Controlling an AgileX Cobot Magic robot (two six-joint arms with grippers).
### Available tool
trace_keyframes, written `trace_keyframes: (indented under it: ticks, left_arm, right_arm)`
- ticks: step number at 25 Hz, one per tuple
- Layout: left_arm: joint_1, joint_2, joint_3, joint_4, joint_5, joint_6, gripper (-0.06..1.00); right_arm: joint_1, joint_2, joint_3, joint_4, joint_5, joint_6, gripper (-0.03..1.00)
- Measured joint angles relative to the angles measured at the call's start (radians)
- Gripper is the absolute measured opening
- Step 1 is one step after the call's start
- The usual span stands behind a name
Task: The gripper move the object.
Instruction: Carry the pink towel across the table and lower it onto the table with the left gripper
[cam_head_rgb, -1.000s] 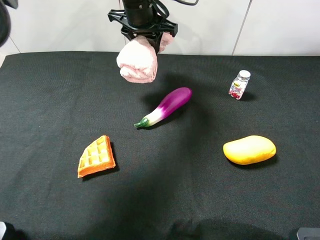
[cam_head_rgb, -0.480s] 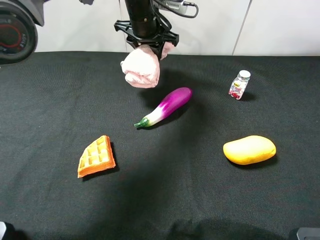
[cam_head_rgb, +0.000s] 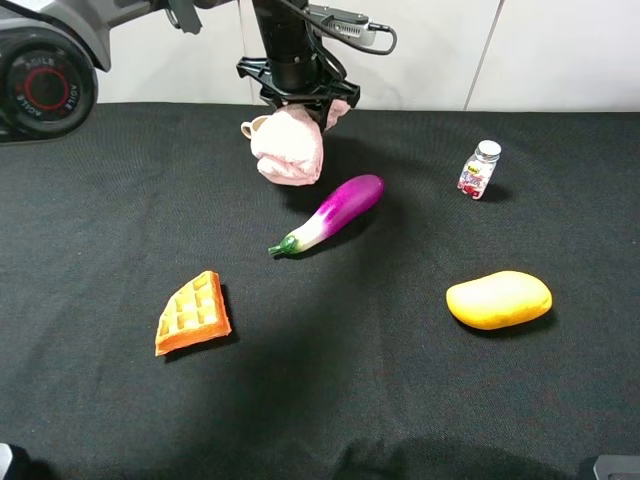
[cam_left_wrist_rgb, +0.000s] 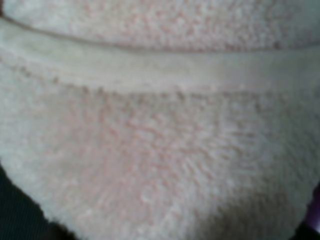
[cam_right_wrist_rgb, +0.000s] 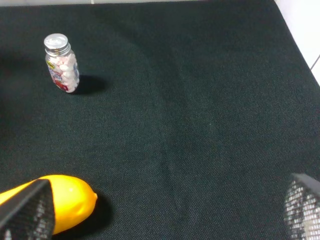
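The left tool (cam_head_rgb: 297, 98) was seen clenched on the pale-pink towel (cam_head_rgb: 290, 150), which was pinched at its upper end and hung directly beneath the tool, over the far part of the black table (cam_head_rgb: 90, 230). In the left wrist view, mostly the towel's fuzzy surface (cam_left_wrist_rgb: 160, 130) could be made out. A purple eggplant (cam_head_rgb: 335, 210) was laid near that tool, a little to its right and on the near side. A waffle piece (cam_head_rgb: 192, 313) was placed well apart from it, to the near left. The right tool (cam_right_wrist_rgb: 162, 212) was held released, its fingertips (cam_right_wrist_rgb: 25, 210) spread wide. A yellow mango (cam_right_wrist_rgb: 70, 200) was found just beside one fingertip, and a small bottle (cam_right_wrist_rgb: 61, 70) farther ahead.
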Motion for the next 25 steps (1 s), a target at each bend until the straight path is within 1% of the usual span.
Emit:
trace_keyframes:
  ticks: [11,18,25]
  left_arm:
    - [0.016,0.039,0.000,0.001,-0.027,0.000,0.52]
    - [0.016,0.079,-0.044,0.001,-0.023,0.001,0.52]
    - [0.016,0.087,-0.052,0.002,-0.026,0.001,0.52]
  right_arm:
    - [0.000,0.000,0.000,0.000,0.000,0.000,0.69]
    - [0.000,0.000,0.000,0.000,0.000,0.000,0.69]
    - [0.000,0.000,0.000,0.000,0.000,0.000,0.69]
